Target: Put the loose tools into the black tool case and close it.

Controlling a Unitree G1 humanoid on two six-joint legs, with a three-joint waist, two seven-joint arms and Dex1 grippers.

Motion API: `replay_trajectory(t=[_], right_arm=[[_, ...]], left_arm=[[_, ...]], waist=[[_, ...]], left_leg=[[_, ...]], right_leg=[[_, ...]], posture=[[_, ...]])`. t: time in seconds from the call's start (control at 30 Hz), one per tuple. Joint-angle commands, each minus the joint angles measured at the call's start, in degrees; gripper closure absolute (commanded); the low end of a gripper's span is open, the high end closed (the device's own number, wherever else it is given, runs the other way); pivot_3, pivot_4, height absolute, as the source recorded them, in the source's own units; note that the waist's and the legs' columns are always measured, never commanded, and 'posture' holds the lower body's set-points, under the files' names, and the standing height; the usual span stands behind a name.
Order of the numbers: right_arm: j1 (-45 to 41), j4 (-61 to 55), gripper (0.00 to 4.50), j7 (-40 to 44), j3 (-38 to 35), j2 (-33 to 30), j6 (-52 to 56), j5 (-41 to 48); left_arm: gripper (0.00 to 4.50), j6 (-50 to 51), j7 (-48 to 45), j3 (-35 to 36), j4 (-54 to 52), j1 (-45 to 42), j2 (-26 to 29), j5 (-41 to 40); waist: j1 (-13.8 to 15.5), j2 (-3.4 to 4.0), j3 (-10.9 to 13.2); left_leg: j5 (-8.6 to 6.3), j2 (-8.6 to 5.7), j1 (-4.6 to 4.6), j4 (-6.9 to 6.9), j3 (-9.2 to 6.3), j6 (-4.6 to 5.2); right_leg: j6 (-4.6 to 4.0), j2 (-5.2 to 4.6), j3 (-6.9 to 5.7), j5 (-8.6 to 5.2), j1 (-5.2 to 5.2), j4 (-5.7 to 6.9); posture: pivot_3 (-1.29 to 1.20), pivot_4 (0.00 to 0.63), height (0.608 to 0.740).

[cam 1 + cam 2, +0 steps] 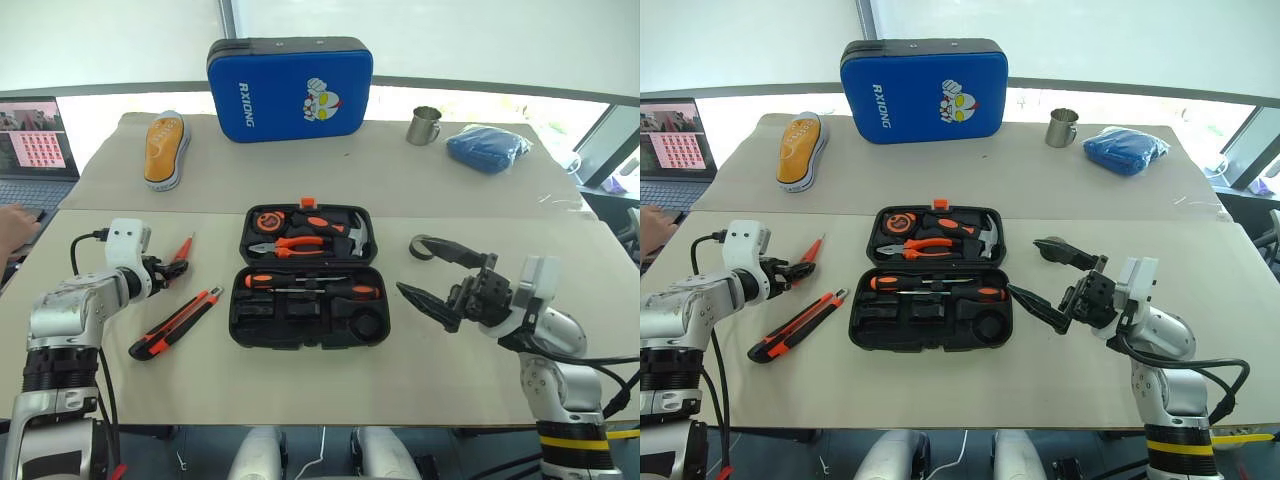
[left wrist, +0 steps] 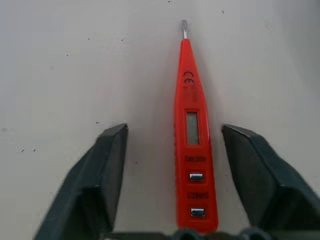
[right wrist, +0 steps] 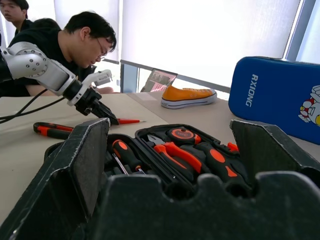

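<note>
The black tool case (image 1: 237, 300) lies open in the middle of the table. Two long screwdrivers (image 1: 300, 281) with black-and-orange handles rest in its near half, and pliers and a hammer fill the lid. A slim red voltage tester (image 2: 192, 135) lies on the table left of the case. My left gripper (image 1: 172, 268) is open, with one finger on each side of the red voltage tester and a gap on both sides. An orange-and-black utility knife (image 1: 175, 323) lies just nearer, between that gripper and the case. My right gripper (image 1: 408, 266) hovers open and empty, right of the case.
A blue RXIONG case (image 1: 290, 88) stands at the back. An orange shoe (image 1: 166, 150) lies back left; a steel mug (image 1: 424, 125) and a blue cloth (image 1: 488, 147) sit back right. A laptop (image 1: 35, 140) and a person's hand (image 1: 15, 225) are at the left edge.
</note>
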Motion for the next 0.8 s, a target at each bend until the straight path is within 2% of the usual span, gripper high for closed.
replay_trajectory(t=[0.03,0.07,0.13,0.27,0.33,0.4,0.53,0.63,0.73,0.8], right_arm=[[-0.18,-2.23,0.00,-0.59,-0.82,-0.34,-0.91,0.46],[-0.14,-2.31,0.00,-0.64,-0.77,-0.35,-0.89,0.42],[-0.10,-2.48,0.00,-0.57,-0.58,-0.60,-0.67,0.33],[-0.03,-3.66,0.00,-0.12,-0.75,-2.21,1.08,1.19],[1.06,-5.74,0.00,0.44,-0.76,-4.73,4.15,2.32],[2.31,-7.88,0.00,1.11,-0.49,-6.69,6.14,2.93],[4.53,-11.68,0.00,1.02,0.36,-9.10,9.20,3.56],[5.51,-13.81,0.00,0.57,1.33,-10.17,10.83,2.94],[5.87,-14.98,0.00,-0.50,1.41,-9.76,11.50,3.38],[5.98,-15.37,0.00,-1.16,1.28,-9.37,11.70,3.77]], left_arm=[[3.15,-2.72,-2.46,0.40,1.17,1.50,-1.19,0.59],[3.55,-4.29,-2.88,0.87,1.29,1.80,-1.42,0.75],[4.00,-6.55,-5.13,2.33,2.07,1.99,-1.33,0.04],[4.02,-19.69,-19.28,4.03,3.57,0.73,1.46,-1.75],[4.02,-29.26,-37.10,1.81,-0.34,1.28,3.88,-4.25],[4.02,-35.64,-47.45,-1.34,-2.94,1.52,5.58,-4.08],[4.02,-39.52,-55.37,-7.98,-6.91,0.33,6.29,-1.72],[4.02,-45.16,-58.26,-14.07,-8.92,-0.25,6.88,4.13],[4.02,-50.48,-56.92,-19.93,-7.96,-0.75,7.99,13.46],[4.02,-50.37,-55.35,-21.73,-7.70,-1.27,7.50,16.22]], waist=[[0.05,0.00,0.00],[0.05,0.00,0.00],[0.14,0.00,0.00],[0.18,-0.05,0.04],[0.17,-0.14,0.09],[0.26,-0.15,0.10],[0.38,-0.05,0.10],[0.42,-0.06,0.11],[0.28,-0.06,0.11],[0.26,-0.06,0.11]], left_leg=[[0.00,0.00,0.00,0.00,0.00,0.00],[0.00,-0.01,0.01,0.00,0.00,0.00],[0.00,0.00,0.01,0.00,0.00,0.00],[0.00,0.00,-0.03,0.02,0.02,-0.01],[0.01,0.01,-0.11,0.04,0.02,-0.01],[0.01,0.03,-0.24,0.06,0.04,-0.01],[0.00,0.02,-0.23,0.05,0.18,0.02],[0.00,0.03,-0.28,0.10,0.39,0.02],[0.00,0.05,-0.30,0.13,0.44,0.03],[-0.01,0.08,-0.31,0.11,0.43,0.04]], right_leg=[[0.00,0.00,0.00,0.00,0.00,0.00],[0.00,-0.02,0.00,0.00,0.01,0.00],[0.00,-0.02,0.00,0.00,0.01,0.00],[0.00,-0.01,-0.01,0.00,-0.01,-0.01],[0.00,0.01,-0.05,0.00,-0.06,-0.03],[-0.01,0.01,-0.08,0.00,-0.14,-0.05],[0.00,-0.01,-0.06,-0.01,-0.07,-0.19],[0.03,0.06,-0.06,-0.03,-0.07,-0.19],[0.03,0.12,-0.05,-0.03,-0.09,-0.22],[0.03,0.19,-0.03,-0.03,-0.10,-0.22]], posture=[[0.00,0.150,0.740],[0.00,0.150,0.740],[0.00,0.150,0.740],[0.00,0.150,0.740],[0.00,0.150,0.740],[0.00,0.150,0.740],[0.00,0.150,0.740],[0.00,0.150,0.740],[0.00,0.150,0.740],[0.00,0.150,0.740]])
